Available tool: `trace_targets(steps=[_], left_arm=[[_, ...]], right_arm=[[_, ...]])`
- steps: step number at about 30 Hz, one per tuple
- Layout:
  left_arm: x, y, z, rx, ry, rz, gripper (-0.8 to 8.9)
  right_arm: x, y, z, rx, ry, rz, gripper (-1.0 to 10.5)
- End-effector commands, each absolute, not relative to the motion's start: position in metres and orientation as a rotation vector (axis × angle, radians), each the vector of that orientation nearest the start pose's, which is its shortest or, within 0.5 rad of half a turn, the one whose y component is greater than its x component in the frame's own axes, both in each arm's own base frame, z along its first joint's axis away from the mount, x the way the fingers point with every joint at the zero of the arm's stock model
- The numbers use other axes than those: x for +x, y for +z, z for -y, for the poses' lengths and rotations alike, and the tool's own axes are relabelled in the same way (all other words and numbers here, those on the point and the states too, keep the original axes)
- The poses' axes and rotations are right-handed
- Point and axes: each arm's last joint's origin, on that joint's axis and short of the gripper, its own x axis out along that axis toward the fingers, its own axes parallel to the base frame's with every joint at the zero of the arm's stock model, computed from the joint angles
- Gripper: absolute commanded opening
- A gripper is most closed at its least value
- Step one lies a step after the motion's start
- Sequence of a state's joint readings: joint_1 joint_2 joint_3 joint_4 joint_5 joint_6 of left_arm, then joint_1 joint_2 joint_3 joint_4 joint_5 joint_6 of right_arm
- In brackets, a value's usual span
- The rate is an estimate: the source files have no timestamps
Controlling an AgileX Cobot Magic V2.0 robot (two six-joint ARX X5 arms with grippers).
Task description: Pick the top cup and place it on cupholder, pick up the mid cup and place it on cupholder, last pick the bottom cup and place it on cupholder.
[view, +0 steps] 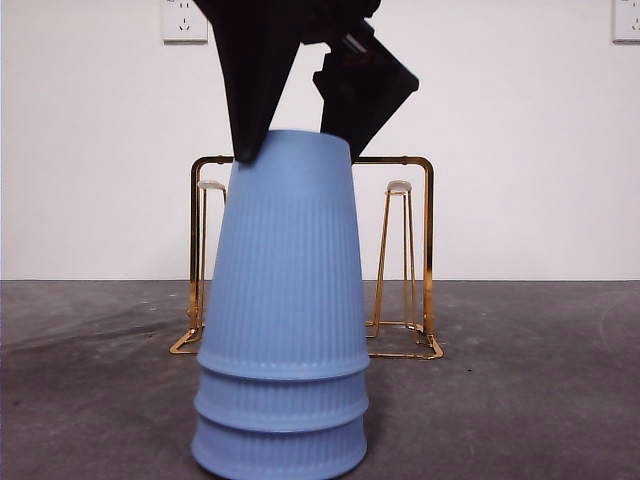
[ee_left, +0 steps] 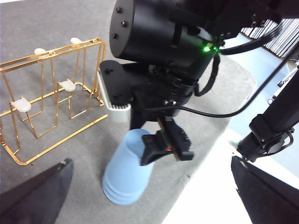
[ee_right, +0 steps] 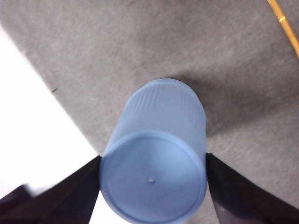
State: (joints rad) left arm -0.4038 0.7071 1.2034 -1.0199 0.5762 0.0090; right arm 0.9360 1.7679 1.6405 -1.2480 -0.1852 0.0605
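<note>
Grey surface (view: 520, 400): three stacked blue cups (view: 282, 320) are seen before the gold cupholder (view: 410, 260); the top cup (ee_right: 156, 154) is straddled by the right claw (ee_right: 153, 186), contact uncertain; the left claw (ee_left: 154, 196) is held open, well apart.

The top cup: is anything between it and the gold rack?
Nothing visible. The right hand has a finger on each side of the top cup, and only bare table lies between the stack and the cupholder behind it.

Three nested cups (view: 282, 310) stand before the cupholder (view: 428, 250) — right gripper (view: 300, 140) above.
</note>
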Motion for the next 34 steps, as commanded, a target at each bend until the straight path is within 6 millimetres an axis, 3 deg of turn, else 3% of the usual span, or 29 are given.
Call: trace_targets(steps=[1, 18, 34], left_arm=[[0.071, 0.405, 0.048, -0.028, -0.972, -0.506, 5.62], [0.071, 0.405, 0.048, -0.028, -0.972, -0.506, 5.62], [0.071, 0.405, 0.048, -0.028, -0.972, -0.505, 5.62]], right_arm=[[0.196, 0.303, -0.286, -0.468, 0.904, -1.368, 2.7], [0.192, 0.356, -0.280, -0.439, 0.902, -1.305, 2.7], [0.182, 0.382, -0.266, -0.360, 0.888, -1.256, 2.7]])
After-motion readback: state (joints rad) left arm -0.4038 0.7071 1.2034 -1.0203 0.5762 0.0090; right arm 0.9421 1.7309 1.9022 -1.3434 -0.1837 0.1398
